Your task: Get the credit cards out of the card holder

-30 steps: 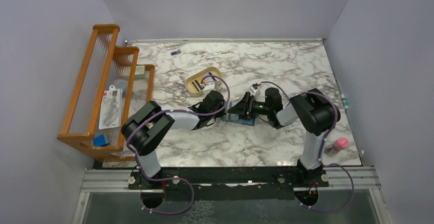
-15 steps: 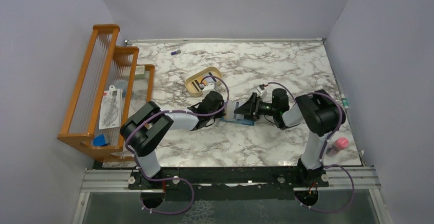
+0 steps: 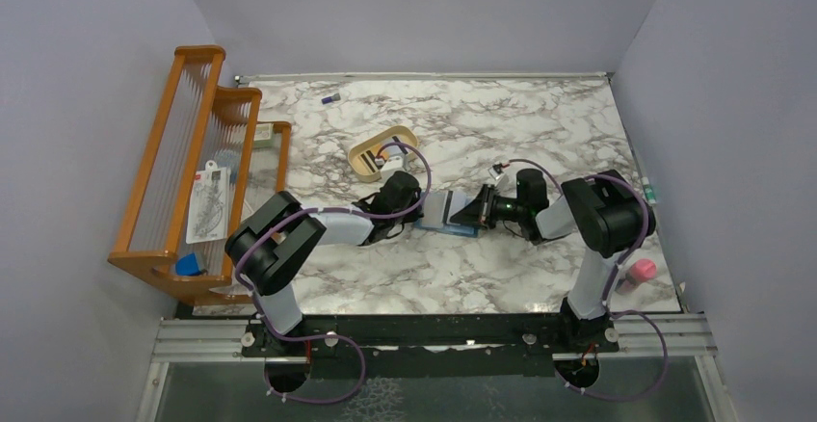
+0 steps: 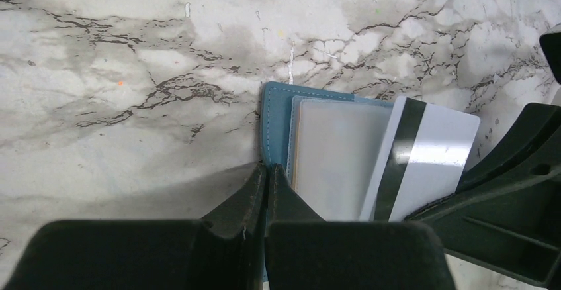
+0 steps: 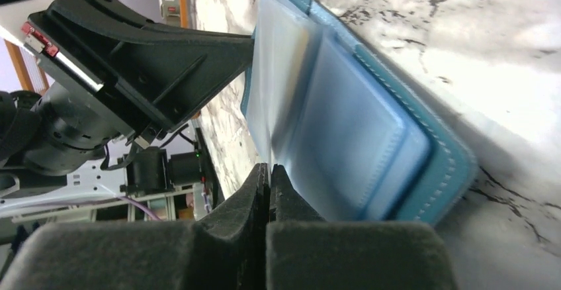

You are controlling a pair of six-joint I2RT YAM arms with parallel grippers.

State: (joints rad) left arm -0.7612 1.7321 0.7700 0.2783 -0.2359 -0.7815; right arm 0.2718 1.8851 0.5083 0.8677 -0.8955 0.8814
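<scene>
The teal card holder (image 4: 274, 114) lies open on the marble table (image 3: 540, 133), its light blue pockets (image 5: 350, 138) facing up. My left gripper (image 4: 268, 168) is shut on the holder's left edge. A pale credit card (image 4: 331, 161) sits in a pocket. A white credit card with a dark stripe (image 4: 427, 147) sticks out of the holder to the right, tilted. My right gripper (image 5: 268, 168) is shut at that card's far end, seemingly pinching it edge-on. In the top view both grippers meet over the holder (image 3: 445, 212).
A tan oval tray (image 3: 383, 152) holding cards stands behind the left arm. A wooden rack (image 3: 193, 152) with packets fills the left side. A pink bottle (image 3: 641, 271) stands by the right arm's base. A small purple item (image 3: 330, 99) lies at the back.
My right gripper has gone from open to shut and drawn back to the right. The striped card now shows outside the holder. The left arm has stayed put.
</scene>
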